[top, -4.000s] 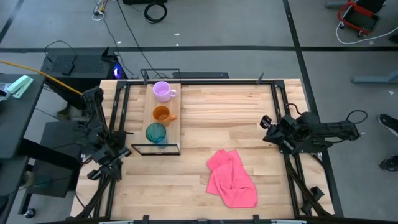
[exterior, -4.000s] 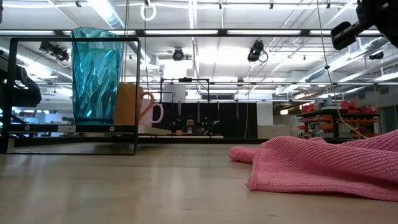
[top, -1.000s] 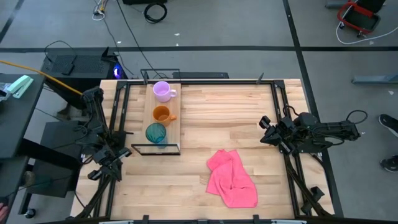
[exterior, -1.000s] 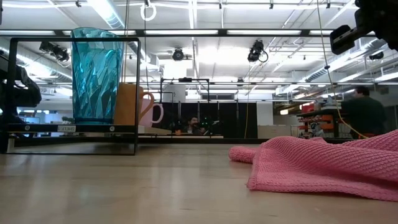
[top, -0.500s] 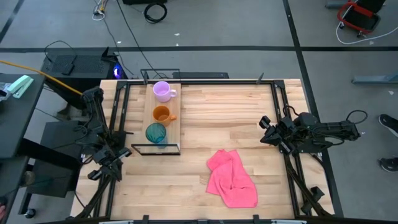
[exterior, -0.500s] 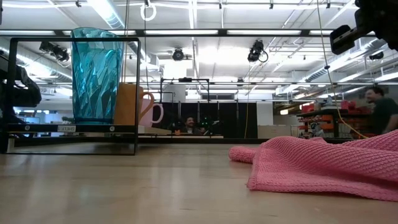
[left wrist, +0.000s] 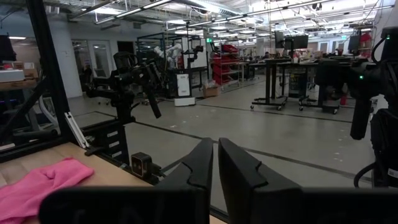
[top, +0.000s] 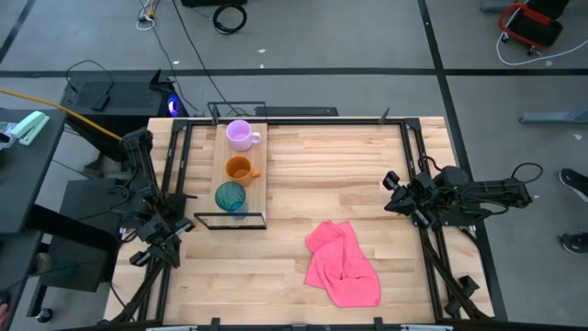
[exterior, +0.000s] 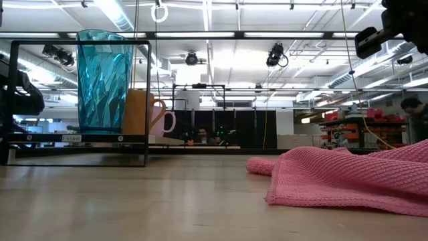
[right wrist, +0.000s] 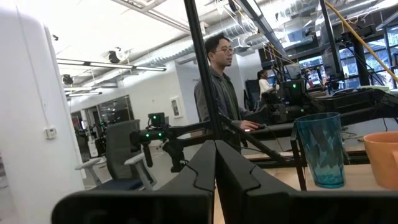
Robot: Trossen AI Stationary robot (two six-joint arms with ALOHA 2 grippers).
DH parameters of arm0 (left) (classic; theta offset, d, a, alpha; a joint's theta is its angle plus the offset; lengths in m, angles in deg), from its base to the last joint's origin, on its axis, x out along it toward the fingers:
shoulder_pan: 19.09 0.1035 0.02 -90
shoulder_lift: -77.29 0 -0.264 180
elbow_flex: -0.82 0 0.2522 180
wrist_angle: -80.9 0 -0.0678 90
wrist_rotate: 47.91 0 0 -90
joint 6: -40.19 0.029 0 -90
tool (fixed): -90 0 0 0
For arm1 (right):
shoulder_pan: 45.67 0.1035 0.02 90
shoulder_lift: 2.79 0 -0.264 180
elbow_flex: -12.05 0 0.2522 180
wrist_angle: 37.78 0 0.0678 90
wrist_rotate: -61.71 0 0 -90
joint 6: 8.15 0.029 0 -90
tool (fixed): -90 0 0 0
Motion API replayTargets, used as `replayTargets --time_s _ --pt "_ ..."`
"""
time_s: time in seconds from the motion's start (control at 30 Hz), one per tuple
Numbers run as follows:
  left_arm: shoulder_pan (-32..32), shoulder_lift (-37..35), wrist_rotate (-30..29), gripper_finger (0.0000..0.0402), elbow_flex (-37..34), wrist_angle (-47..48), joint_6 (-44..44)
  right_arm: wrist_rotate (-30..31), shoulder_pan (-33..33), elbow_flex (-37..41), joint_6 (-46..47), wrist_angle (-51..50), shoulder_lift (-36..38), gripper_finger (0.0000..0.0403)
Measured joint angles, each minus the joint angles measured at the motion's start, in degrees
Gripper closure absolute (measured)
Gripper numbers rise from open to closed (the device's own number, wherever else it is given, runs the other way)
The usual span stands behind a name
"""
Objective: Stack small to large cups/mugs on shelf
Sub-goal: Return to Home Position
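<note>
The shelf (top: pixel 260 184), a light-wood board on a black frame, stands at the table's far left. Three cups stand upright on it in a row: a pale purple mug (top: pixel 241 134) farthest, an orange mug (top: pixel 239 169) in the middle, and a teal cup (top: pixel 230 196) nearest. From table height the teal cup (exterior: pixel 102 80) stands in front of the orange mug (exterior: pixel 139 112) and the purple mug (exterior: pixel 164 122). My left gripper (left wrist: pixel 215 163) is shut and empty, drawn back at the table's left edge (top: pixel 163 241). My right gripper (right wrist: pixel 215 163) is also shut and empty, at the right edge (top: pixel 393 191).
A crumpled pink cloth (top: pixel 343 264) lies on the table near the front, right of centre. Bare wooden tabletop (top: pixel 331 175) lies between the shelf and my right arm. A person (right wrist: pixel 217 93) stands beyond the table's left side.
Arms and cups have kept still. In the low view a person far behind the table has walked toward the picture's right edge.
</note>
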Motion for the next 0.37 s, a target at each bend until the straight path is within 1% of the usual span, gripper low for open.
replayTargets --time_s 0.2,0.37 --pt "0.0 0.0 0.0 0.0361 0.0 0.0 0.0 0.0 0.0 0.0 0.0 0.0 0.0 0.0387" --pt "0.0 0.0 0.0 0.0368 0.0 0.0 0.0 0.0 0.0 0.0 0.0 0.0 0.0 0.0387"
